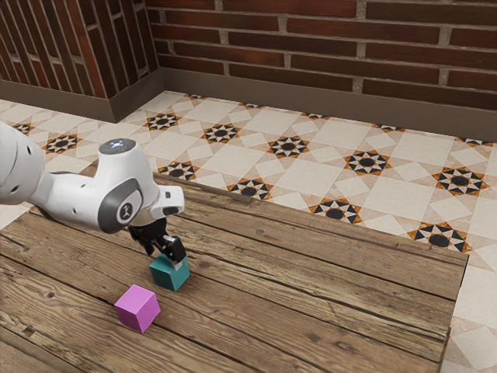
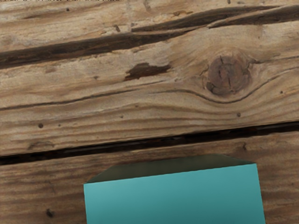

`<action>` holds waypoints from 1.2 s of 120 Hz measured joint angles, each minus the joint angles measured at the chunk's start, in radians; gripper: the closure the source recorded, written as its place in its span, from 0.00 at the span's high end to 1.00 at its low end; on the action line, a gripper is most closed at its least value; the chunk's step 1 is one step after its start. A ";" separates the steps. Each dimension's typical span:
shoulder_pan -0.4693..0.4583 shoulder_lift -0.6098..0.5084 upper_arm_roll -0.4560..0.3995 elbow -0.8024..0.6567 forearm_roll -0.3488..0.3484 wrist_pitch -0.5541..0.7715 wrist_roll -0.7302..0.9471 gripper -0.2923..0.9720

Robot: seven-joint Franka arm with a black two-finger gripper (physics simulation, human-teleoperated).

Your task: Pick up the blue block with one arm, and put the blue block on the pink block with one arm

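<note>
The blue block (image 1: 169, 274), teal in colour, sits on the wooden table (image 1: 311, 295) at the exterior view's lower left. My black gripper (image 1: 166, 254) is lowered over its top, one finger on each side, not yet shut on it. The block looks to be resting on the planks. The pink block (image 1: 137, 308) lies on the table just in front of the blue one, toward the exterior view's left, a small gap apart. In the wrist view the blue block (image 2: 175, 196) is large and close under my hand, with plank seams and a knot beyond it.
My white arm (image 1: 78, 198) comes in from the exterior view's left, low over the table. The table's far edge (image 1: 326, 221) runs diagonally, with patterned floor tiles and a brick wall behind. Bare planks stretch toward the exterior view's right.
</note>
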 joint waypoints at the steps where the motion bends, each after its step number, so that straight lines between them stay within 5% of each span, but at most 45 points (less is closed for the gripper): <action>1: 0.000 0.000 0.000 0.000 -0.001 0.000 0.001 0.75; 144: -0.007 0.069 -0.008 0.026 -0.051 0.017 0.033 0.75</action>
